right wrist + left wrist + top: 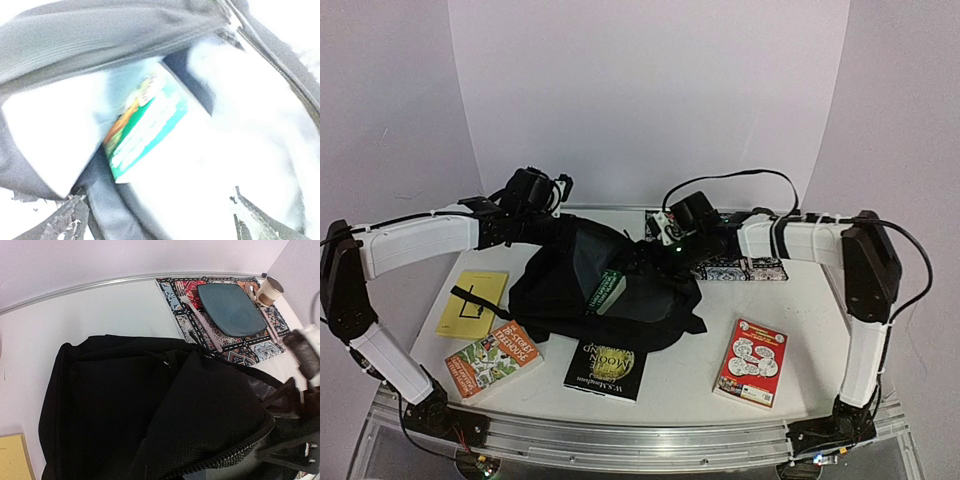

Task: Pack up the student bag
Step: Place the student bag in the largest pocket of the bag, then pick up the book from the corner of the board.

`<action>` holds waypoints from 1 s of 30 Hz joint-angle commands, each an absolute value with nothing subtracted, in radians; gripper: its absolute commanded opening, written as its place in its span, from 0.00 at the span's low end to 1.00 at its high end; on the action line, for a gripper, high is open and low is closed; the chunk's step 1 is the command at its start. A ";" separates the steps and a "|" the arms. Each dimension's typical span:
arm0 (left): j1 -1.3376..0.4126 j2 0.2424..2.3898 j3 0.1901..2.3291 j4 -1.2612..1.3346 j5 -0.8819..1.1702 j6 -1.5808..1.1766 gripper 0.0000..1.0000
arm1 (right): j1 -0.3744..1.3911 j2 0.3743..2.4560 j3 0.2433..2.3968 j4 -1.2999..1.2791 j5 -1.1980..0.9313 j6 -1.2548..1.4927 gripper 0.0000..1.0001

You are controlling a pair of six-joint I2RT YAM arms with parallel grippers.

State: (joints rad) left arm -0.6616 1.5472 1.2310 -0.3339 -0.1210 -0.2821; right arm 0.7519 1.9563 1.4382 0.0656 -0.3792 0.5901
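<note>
One book is in and four are not. The student bag lies slumped on the counter between the two tools, its mouth tented upward. The left tool sits just above the bag's far rim with its fingers together. They are out of its own camera's sight, but the fabric rises right up to it, so I judge it is pinching the zippered edge to hold the mouth wide.

A green book stands slanted in that opening, just ahead of and below the right tool. It is partly sunk into the bag, with its upper end poking out. The right tool's fingers stand apart with nothing between them and the book sits clear of them. That book looks delivered, though not pushed fully down.

Four books lie on the counter outside the bag, all on the near side of both tools:
- a yellow book and a colourful paperback on the left tool's side
- a black book roughly midway between the tools
- a red book on the right tool's side

If all four are meant to go in, most of the packing remains, and the bag is not yet zipped.
</note>
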 commanded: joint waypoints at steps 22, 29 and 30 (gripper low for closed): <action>-0.526 1.611 1.177 -0.255 -0.191 -0.294 0.54 | 0.669 1.503 1.099 -0.708 0.281 0.641 0.98; -0.523 1.489 1.156 -0.276 -0.225 -0.299 0.87 | 0.714 1.625 1.134 -0.781 0.331 0.747 0.95; -0.522 1.470 1.155 -0.283 -0.229 -0.298 0.90 | 0.716 1.640 1.137 -0.781 0.329 0.756 0.95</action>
State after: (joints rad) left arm -0.5327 1.5863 1.1602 -0.2891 -0.1760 -0.2930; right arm 0.6948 1.5690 1.1126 -0.6624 0.2729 0.6712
